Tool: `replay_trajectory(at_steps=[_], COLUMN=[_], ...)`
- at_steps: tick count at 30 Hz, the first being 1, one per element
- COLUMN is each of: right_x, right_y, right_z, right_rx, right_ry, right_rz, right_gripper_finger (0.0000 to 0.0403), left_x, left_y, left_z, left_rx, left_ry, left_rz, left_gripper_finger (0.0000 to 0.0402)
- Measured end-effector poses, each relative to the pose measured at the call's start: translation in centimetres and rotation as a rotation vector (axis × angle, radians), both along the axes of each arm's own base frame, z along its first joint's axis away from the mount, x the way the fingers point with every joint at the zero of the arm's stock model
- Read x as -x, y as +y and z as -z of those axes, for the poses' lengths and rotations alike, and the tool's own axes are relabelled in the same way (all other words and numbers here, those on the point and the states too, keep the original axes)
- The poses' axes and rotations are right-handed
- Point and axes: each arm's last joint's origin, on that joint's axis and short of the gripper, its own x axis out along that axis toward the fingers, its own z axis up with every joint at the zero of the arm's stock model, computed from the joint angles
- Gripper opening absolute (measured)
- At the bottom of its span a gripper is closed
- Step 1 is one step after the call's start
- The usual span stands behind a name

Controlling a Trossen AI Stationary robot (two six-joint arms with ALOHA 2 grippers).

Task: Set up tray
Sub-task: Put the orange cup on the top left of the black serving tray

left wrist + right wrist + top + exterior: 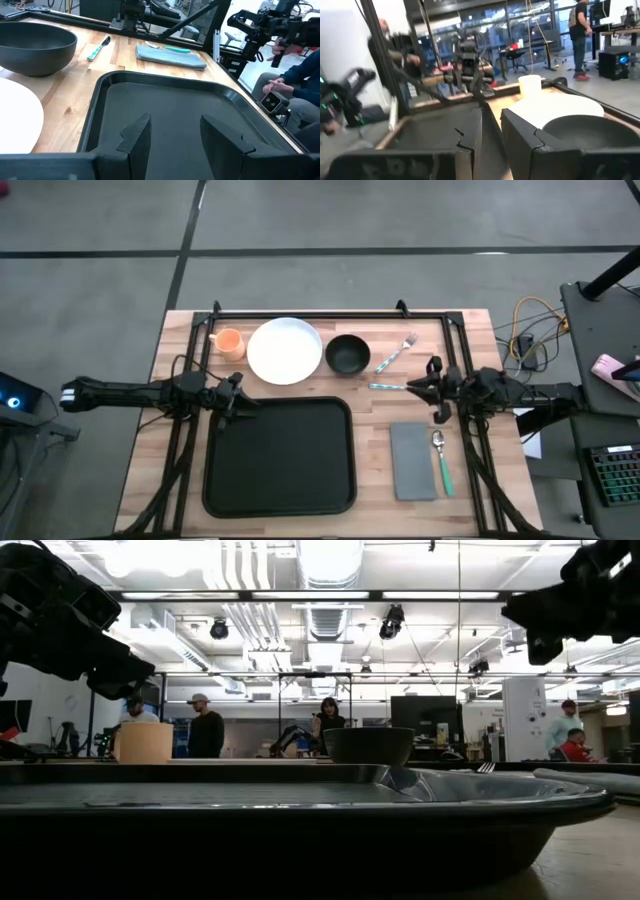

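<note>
The large black tray (280, 455) lies flat at the table's near middle. Behind it stand an orange cup (229, 342), a white plate (285, 350) and a black bowl (348, 353). A fork (397, 352) and a teal-handled knife (385, 386) lie to the bowl's right. A grey napkin (413, 460) with a green-handled spoon (441, 460) lies right of the tray. My left gripper (248, 402) hovers open above the tray's far left corner (107, 82). My right gripper (425, 387) hangs above the knife's blade end, its fingers a narrow gap apart (491, 125).
A black frame runs along the table's far edge and down both sides. Bare wood shows between the tray and the napkin and along the near edge. Cables and equipment sit beyond the right edge. People stand in the room behind the table.
</note>
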Motion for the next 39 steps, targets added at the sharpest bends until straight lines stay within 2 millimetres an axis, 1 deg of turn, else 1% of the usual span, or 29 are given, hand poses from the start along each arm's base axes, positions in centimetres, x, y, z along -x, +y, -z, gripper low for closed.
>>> replay_trajectory(at_steps=[3, 10, 13, 18, 21, 24, 26, 27, 31, 34, 39], right_x=[0.1, 0.3, 0.4, 0.4, 0.5, 0.5, 0.4, 0.4, 0.0, -0.5, -1.4], right_y=[0.0, 0.0, 0.0, 0.0, 0.0, -0.2, -0.3, -0.4, -0.5, -0.5, -0.6], right_z=[-0.5, -1.4, -1.7, -1.8, -2.2, -2.1, -1.9, -1.8, -1.3, -0.8, 0.2], right_rx=[-0.056, -0.062, -0.068, -0.139, -0.231, -0.353, -0.409, -0.413, -0.357, -0.321, -0.342], right_ry=[-0.057, -0.154, -0.184, -0.202, -0.241, -0.251, -0.245, -0.234, -0.178, -0.109, -0.010], right_rz=[-0.008, -0.012, -0.014, -0.030, -0.049, -0.018, 0.026, 0.053, 0.116, 0.138, 0.170], right_gripper_finger=[0.0063, 0.0063, 0.0063, 0.0063, 0.0063, 0.0063, 0.0063, 0.0063, 0.0066, 0.0082, 0.0108], left_x=[0.0, 0.0, 0.0, 0.0, -0.1, -0.2, -0.3, -0.3, -0.4, -0.3, -0.2], left_y=[0.0, 0.0, 0.0, 0.1, 0.2, 0.4, 0.5, 0.5, 0.6, 0.7, 0.9], left_z=[0.0, 0.1, 0.1, 0.1, 0.0, -0.6, -1.2, -1.4, -2.5, -3.1, -4.2], left_rx=[0.000, 0.002, 0.002, 0.003, 0.064, 0.217, 0.307, 0.319, 0.283, 0.280, 0.287], left_ry=[0.002, 0.012, 0.011, 0.017, 0.009, -0.027, -0.075, -0.104, -0.215, -0.281, -0.394], left_rz=[0.000, -0.003, -0.003, -0.022, -0.084, -0.178, -0.230, -0.239, -0.232, -0.271, -0.304], left_gripper_finger=[0.0151, 0.0151, 0.0151, 0.0151, 0.0151, 0.0151, 0.0151, 0.0151, 0.0151, 0.0151, 0.0151])
